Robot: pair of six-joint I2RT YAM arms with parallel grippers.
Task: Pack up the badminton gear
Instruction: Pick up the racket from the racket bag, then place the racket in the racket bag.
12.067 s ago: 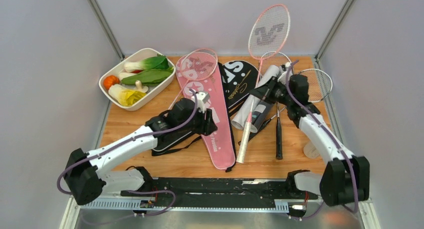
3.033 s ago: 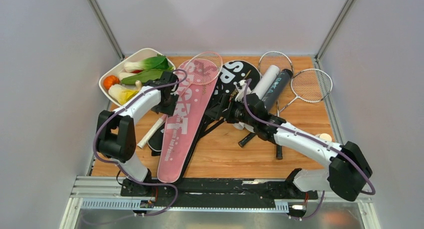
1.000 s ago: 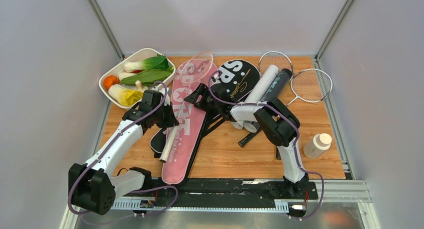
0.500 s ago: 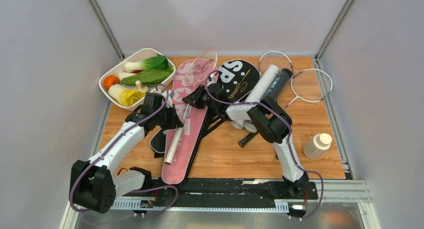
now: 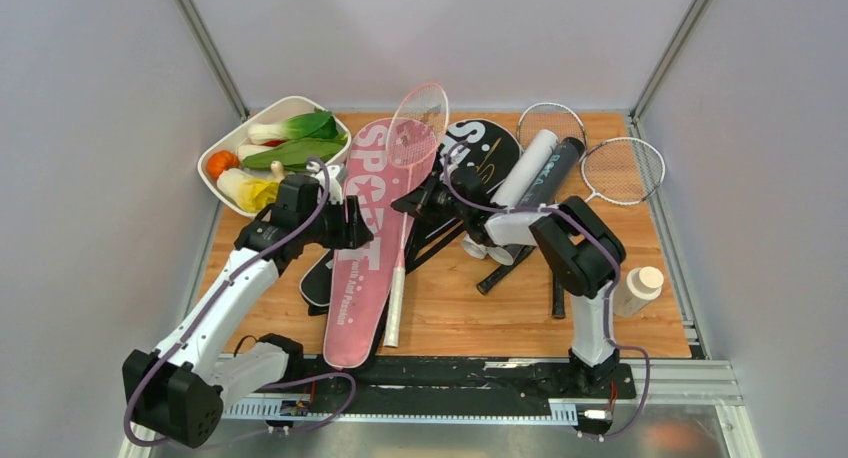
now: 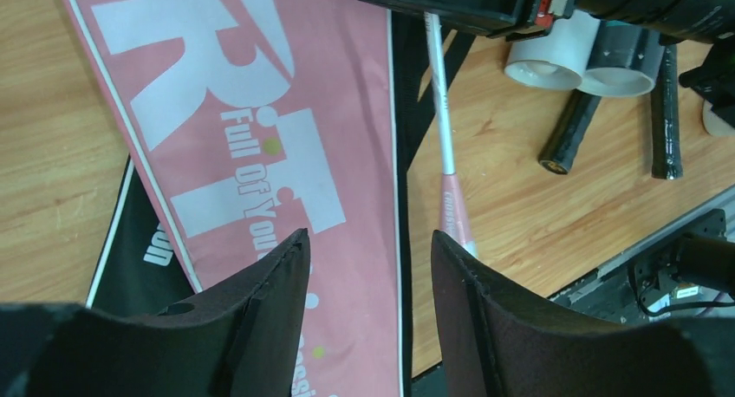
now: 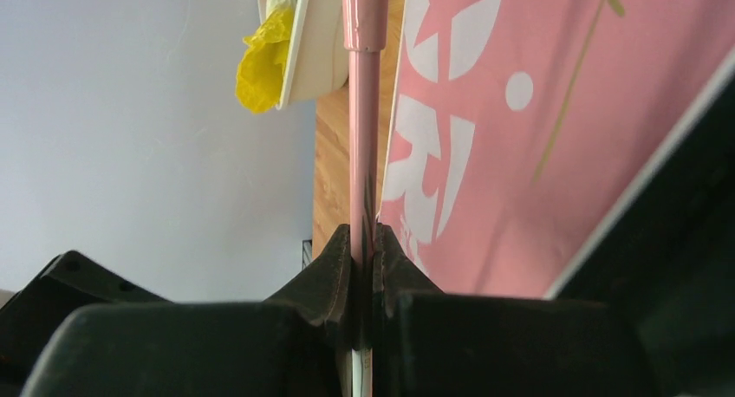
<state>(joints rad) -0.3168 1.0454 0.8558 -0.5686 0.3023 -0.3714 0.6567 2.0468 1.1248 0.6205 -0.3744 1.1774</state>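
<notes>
Right wrist view: my right gripper (image 7: 364, 241) is clamped on the thin shaft of the pink racket (image 7: 364, 111), which slants from its head, up above the far end of the pink cover (image 6: 260, 154), to its grip end low beside that cover's right edge. My left gripper (image 6: 368, 238) hangs spread over the same cover, grasping nothing

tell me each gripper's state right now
Left gripper: open, empty.
Right gripper: shut on the pink racket shaft.
</notes>
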